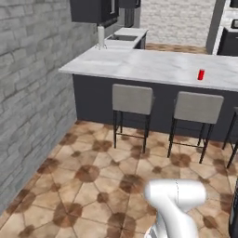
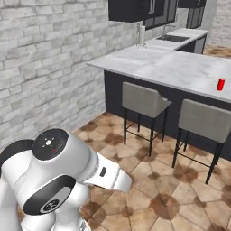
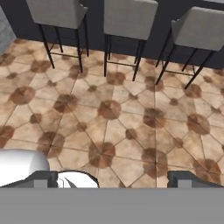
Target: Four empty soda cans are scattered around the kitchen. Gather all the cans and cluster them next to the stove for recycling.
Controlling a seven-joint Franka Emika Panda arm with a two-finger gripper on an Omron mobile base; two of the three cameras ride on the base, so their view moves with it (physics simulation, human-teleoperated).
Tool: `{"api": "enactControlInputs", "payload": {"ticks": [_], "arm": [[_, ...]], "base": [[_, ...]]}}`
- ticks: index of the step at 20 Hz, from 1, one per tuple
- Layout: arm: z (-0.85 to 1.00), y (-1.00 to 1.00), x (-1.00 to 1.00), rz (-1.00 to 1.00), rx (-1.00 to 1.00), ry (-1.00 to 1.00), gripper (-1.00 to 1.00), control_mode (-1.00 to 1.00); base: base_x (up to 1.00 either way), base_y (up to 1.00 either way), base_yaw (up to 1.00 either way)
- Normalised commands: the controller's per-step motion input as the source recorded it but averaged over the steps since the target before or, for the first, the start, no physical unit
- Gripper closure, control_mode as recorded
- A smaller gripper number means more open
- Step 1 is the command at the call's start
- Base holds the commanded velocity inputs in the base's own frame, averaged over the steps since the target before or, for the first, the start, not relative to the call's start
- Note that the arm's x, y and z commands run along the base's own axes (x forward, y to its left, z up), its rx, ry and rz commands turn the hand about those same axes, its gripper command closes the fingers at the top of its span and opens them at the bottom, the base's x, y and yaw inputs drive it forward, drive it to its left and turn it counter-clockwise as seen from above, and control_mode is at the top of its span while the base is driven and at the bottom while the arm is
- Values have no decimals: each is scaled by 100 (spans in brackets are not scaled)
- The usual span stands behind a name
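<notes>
A single soda can (image 1: 201, 75) is seen standing upright on the pale marble counter (image 1: 139, 65), at the right of the left base view and just above mid-height. In the right base view the same can (image 2: 220, 84) is found near the right edge, in the upper half of the frame, close to the counter's front edge. Nothing is touching it.

Beneath the counter's overhang, grey-backed stools on thin dark legs are lined up against the dark cabinet front. Two stools (image 1: 132, 99) are fully shown in the left base view, and three (image 3: 130, 18) are ranged along the top of the hand view. The can sits above the second stool (image 1: 197, 108).

A grey brick wall (image 1: 28, 93) takes up the left side of both base views. At the far end of the counter, in the upper middle of the left base view, a sink (image 1: 123, 37) and a white upright object (image 1: 100, 37) are made out; the latter is too small to be identified with confidence.

The gripper (image 3: 113, 179) is seen at the bottom of the hand view, its dark fingertips (image 3: 43, 178) spread wide apart with nothing between them, pointed down over the brown patterned floor tiles (image 3: 109, 109), well short of the stools.
</notes>
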Motion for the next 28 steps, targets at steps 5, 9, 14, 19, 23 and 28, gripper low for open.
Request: {"api": "enactControlInputs", "payload": {"ticks": [5, 9, 14, 19, 23, 28], "arm": [[0, 0, 0, 0, 0, 0, -100, 100], [0, 0, 0, 0, 0, 0, -100, 100], [0, 0, 0, 0, 0, 0, -100, 100], [0, 0, 0, 0, 0, 0, -100, 100], [0, 0, 0, 0, 0, 0, -100, 100], [0, 0, 0, 0, 0, 0, -100, 100]], "base": [[63, 47, -25], [81, 10, -23], [94, 0, -20], [83, 0, -18], [18, -3, -17], [43, 0, -15]]}}
